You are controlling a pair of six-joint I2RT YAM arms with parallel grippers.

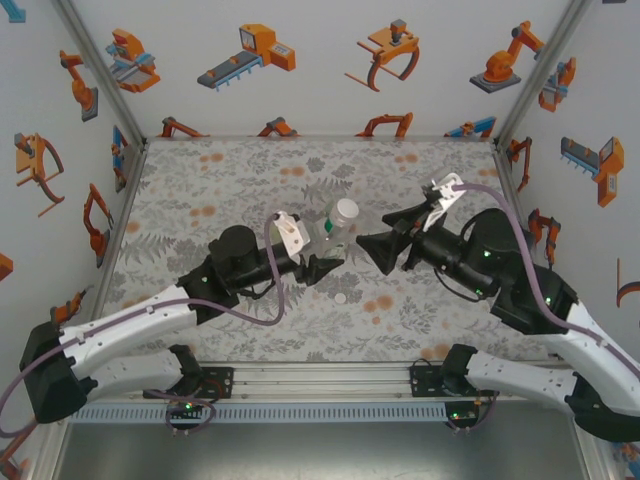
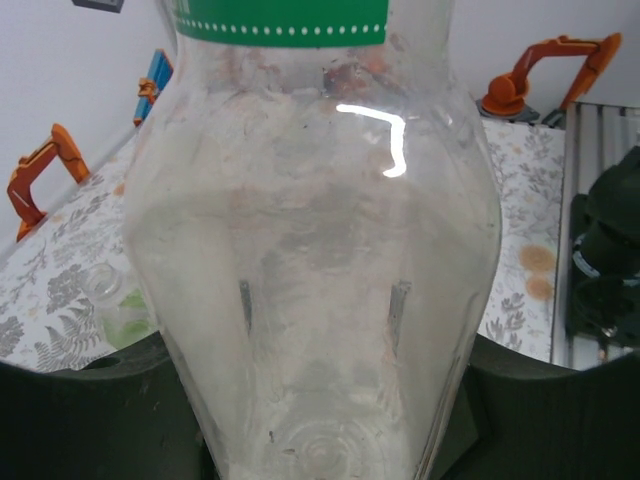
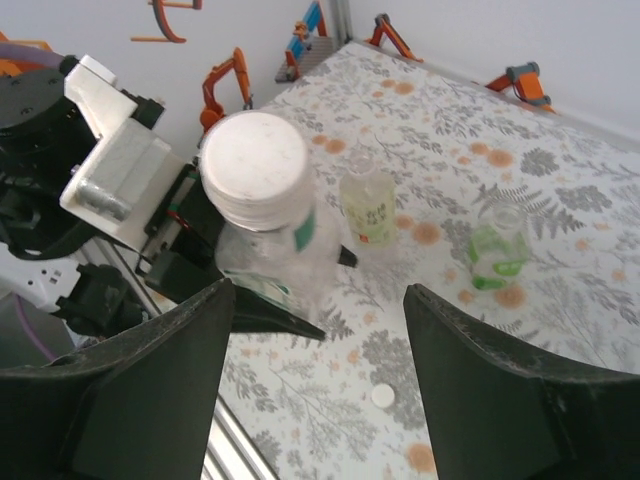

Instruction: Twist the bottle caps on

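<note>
1. The left gripper (image 1: pixel 328 266) is clamped on the lower body of the colourless bottle (image 1: pixel 338 232). It holds the bottle tilted over the middle of the floral mat (image 1: pixel 220 180), with the neck angled away from the arm bases and toward the right arm.
2. A white cap (image 3: pixel 255 165) sits on the neck of that bottle, its flat top turned toward the right wrist camera. How far it is threaded down cannot be told.
3. A green label band (image 2: pixel 280 25) rings the upper part of the bottle. In the left wrist view, the clear body runs between the dark fingers at the bottom edge.
4. The right gripper (image 3: pixel 320 300) faces the capped end with its jaws standing wide apart and nothing between them. Its fingers are near the cap but not touching it.
5. The yellowish bottle (image 3: pixel 367 205) stands upright on the mat just beyond the held bottle, its neck open.
6. The green bottle (image 3: pixel 497 250) stands upright, apart from the yellowish one and to its right in the right wrist view. Its neck is also open.
7. A loose cap (image 1: pixel 341 298) lies flat on the mat, nearer the arm bases than both grippers and touching neither.
</note>
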